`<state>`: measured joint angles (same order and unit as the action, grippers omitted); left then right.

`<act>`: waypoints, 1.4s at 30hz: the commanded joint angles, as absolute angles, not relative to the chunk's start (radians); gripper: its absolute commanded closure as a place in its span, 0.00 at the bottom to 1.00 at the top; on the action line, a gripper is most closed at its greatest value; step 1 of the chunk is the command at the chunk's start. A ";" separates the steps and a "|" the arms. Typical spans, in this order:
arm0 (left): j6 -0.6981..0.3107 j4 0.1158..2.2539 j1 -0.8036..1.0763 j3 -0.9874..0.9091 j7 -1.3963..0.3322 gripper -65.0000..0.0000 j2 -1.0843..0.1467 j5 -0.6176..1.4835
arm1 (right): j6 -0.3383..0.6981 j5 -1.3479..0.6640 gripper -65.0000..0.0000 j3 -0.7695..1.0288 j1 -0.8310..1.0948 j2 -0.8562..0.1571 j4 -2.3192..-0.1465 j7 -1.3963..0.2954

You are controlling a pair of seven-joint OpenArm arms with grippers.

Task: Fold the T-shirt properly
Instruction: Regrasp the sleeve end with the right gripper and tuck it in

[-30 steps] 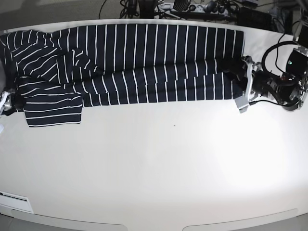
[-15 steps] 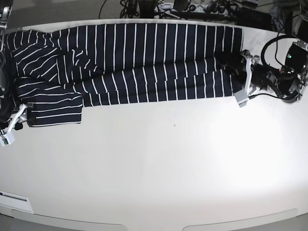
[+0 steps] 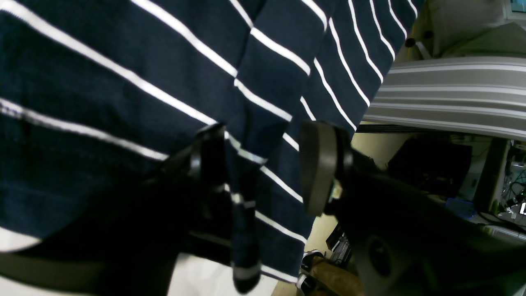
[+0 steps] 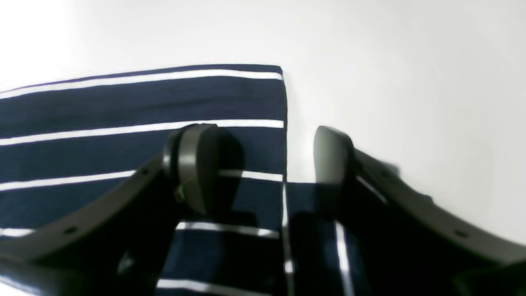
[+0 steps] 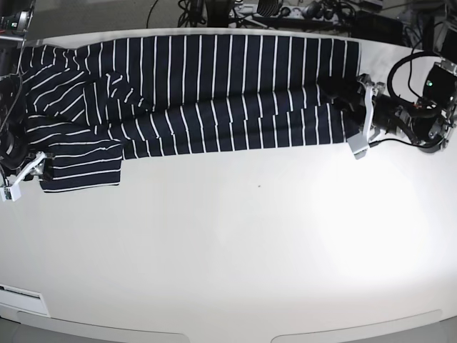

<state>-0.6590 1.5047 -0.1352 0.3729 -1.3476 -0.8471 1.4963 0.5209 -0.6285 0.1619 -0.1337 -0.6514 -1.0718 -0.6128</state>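
T-shirt [image 5: 214,86] first: a long dark navy band with thin white stripes, lying across the far half of the white table [image 5: 235,250], already doubled along its length, with a sleeve [image 5: 78,168] jutting toward the near side at the collar end. It looks like soft, light knit that will sag and slide rather than hold a crease, so I judge it needs lifting from two spread corners at once, kept taut, or the layers will slip apart.

At the hem end, the left gripper [image 3: 263,168] stands with jaws parted and a small pleat of the hem hanging between them against one pad; I cannot tell whether that counts as a real hold. Taking both layers at the hem corner seems the safer bite.

At the sleeve end, the right gripper [image 4: 267,164] is spread wide over the sleeve's straight edge, pinching nothing, one finger over cloth and the other over bare table.
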 commanded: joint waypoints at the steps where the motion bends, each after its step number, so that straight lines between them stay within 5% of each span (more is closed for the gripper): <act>1: -0.661 1.514 -0.142 0.368 -1.362 0.52 -0.865 1.484 | 0.543 -0.654 0.41 0.170 -0.150 -0.675 -1.080 -0.614; 10: -0.661 1.514 -0.142 0.368 -1.362 0.52 -0.865 1.484 | 0.631 -0.681 0.45 0.170 -0.150 -0.642 -1.080 -0.640; 14: -0.661 1.514 -0.142 0.368 -1.362 0.52 -0.865 1.484 | 0.675 -0.681 0.60 0.170 -0.152 -0.627 -1.080 -0.638; 18: -0.661 1.514 -0.142 0.368 -1.362 0.52 -0.865 1.484 | 0.645 -0.680 0.98 0.170 -0.183 -0.633 -1.080 -0.642; 19: -0.661 1.514 -0.142 0.368 -1.361 0.52 -0.865 1.484 | 0.631 -0.681 1.00 0.170 -0.193 -0.635 -1.080 -0.645; 25: -0.661 1.514 -0.142 0.368 -1.361 0.52 -0.865 1.484 | 0.692 -0.767 1.00 0.170 -0.244 -0.662 -1.081 -0.701; 37: -0.662 1.514 -0.142 0.368 -1.357 0.52 -0.864 1.484 | 0.698 -1.468 1.00 0.170 -0.241 -0.750 -1.215 -1.283; 42: -0.670 1.514 -0.142 0.368 -1.357 0.52 -0.865 1.484 | 0.698 -1.484 1.00 0.170 -0.223 -0.811 -1.255 -1.396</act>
<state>-0.6636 1.5051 -0.1333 0.3729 -1.3426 -0.8471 1.4960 0.6956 -1.4574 0.1608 -0.2035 -0.7837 -1.2396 -1.4067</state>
